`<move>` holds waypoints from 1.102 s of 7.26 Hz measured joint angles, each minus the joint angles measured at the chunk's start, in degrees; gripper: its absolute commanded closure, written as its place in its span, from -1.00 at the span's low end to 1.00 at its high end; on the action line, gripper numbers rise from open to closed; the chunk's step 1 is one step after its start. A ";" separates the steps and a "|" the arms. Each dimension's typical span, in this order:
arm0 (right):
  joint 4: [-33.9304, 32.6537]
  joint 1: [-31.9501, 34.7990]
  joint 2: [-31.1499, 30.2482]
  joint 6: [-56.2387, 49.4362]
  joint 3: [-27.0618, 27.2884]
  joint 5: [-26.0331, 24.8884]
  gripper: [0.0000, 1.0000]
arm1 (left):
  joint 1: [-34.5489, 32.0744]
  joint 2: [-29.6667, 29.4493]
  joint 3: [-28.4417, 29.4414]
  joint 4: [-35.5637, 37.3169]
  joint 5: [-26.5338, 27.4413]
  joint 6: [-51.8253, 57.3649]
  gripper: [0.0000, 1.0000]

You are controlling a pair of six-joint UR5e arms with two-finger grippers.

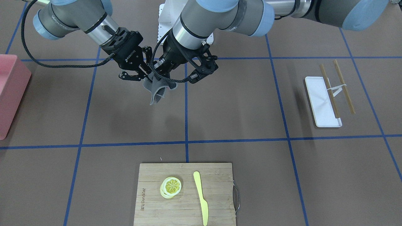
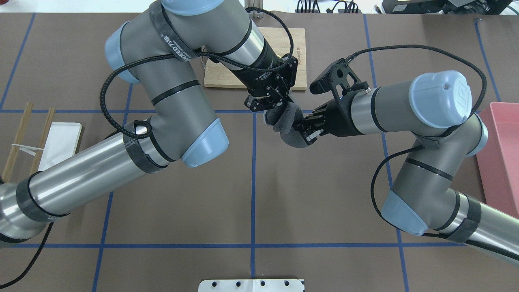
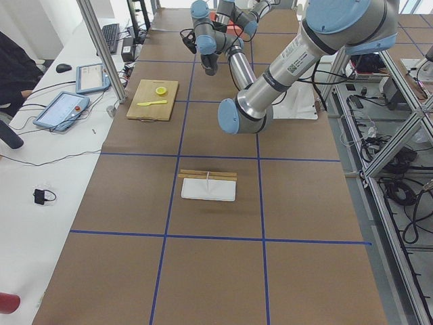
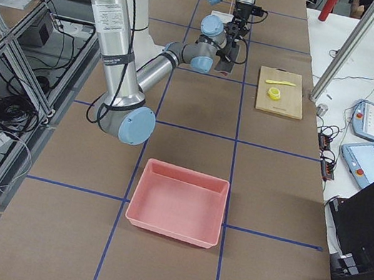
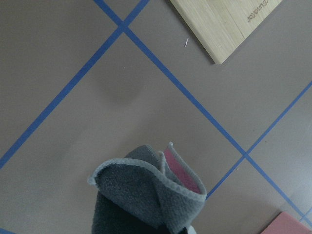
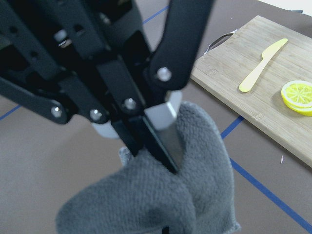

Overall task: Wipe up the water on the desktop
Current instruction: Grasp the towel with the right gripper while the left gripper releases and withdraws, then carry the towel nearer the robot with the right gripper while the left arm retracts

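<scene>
While your left tool (image 2: 272, 104) and right tool (image 2: 303, 129) both clamp the bunched grey cloth (image 2: 288, 118) above the worktop (image 2: 324, 194), nothing gets wiped. A mistimed release could drop it.

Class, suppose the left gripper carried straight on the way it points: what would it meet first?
Probably the desktop. The left gripper points steeply down, clamping a grey cloth that hangs past its fingertips, so the cloth would touch bare brown surface first. Height unclear.

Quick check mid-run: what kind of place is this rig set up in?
Most likely a robotics lab workcell, not a kitchen: the desktop is gridded with blue tape, control tablets lie on a white side bench, and an aluminium post stands at the table's edge.
</scene>
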 measured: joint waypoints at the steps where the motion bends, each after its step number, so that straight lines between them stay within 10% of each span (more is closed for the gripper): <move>1: -0.04 0.07 0.00 0.28 0.17 0.07 1.00 | 0.00 0.12 0.20 -1.12 0.52 0.63 -0.97; 5: -0.36 0.61 -1.17 0.84 0.90 0.36 1.00 | -0.12 2.23 -1.11 -2.36 8.70 9.06 -0.97; 8: -0.52 8.22 -5.43 0.90 1.15 9.84 1.00 | -3.82 9.26 -7.15 1.12 8.80 14.90 -0.97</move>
